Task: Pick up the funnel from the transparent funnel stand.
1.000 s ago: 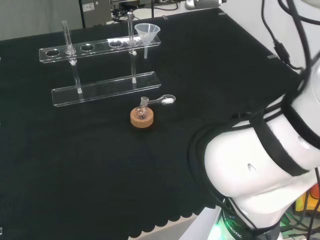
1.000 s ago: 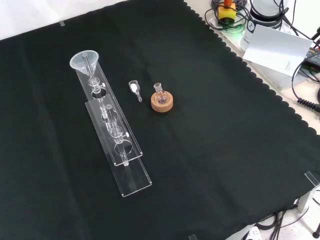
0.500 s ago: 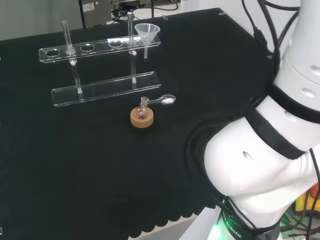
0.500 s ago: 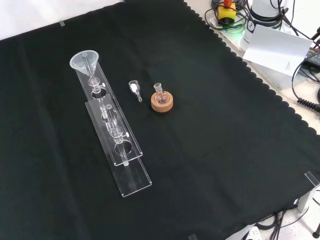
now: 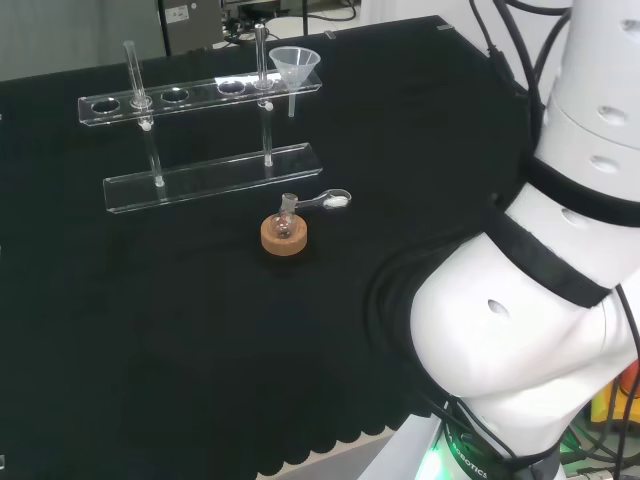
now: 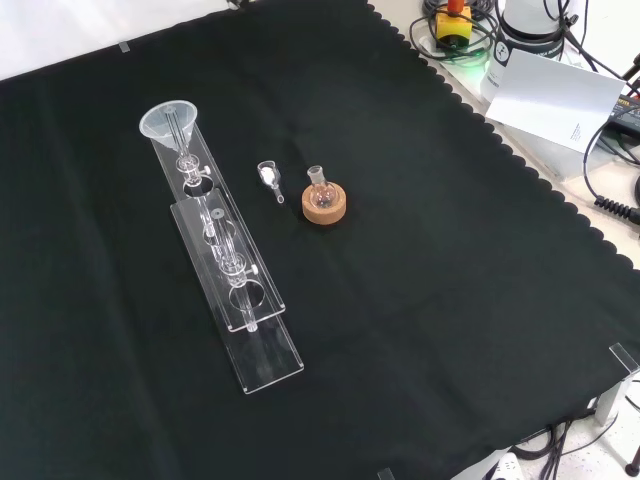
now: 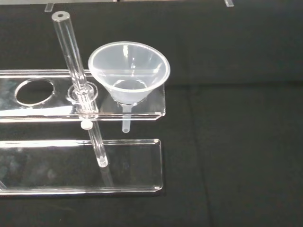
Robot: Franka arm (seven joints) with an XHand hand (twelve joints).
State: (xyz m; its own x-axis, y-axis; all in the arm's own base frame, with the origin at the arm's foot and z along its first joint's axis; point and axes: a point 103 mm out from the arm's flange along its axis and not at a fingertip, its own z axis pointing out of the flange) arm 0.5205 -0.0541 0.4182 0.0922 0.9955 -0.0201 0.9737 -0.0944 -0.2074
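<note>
One clear funnel stand (image 5: 200, 95) crosses the black cloth (image 5: 150, 330) at the left of the head view: an upper shelf with round holes held above a flat base plate on two upright rods. At the shelf's right end the clear funnel (image 5: 294, 66) sits in the last hole, wide mouth up and stem hanging below the shelf. Nearer the camera, a small flask (image 5: 285, 222) rests on a cork ring (image 5: 283, 238), and a little scoop (image 5: 333, 199) holding white powder lies just beside it. At the right rise the arm's white links (image 5: 540, 300). Whether the hand's fingers are spread or curled cannot be told.
</note>
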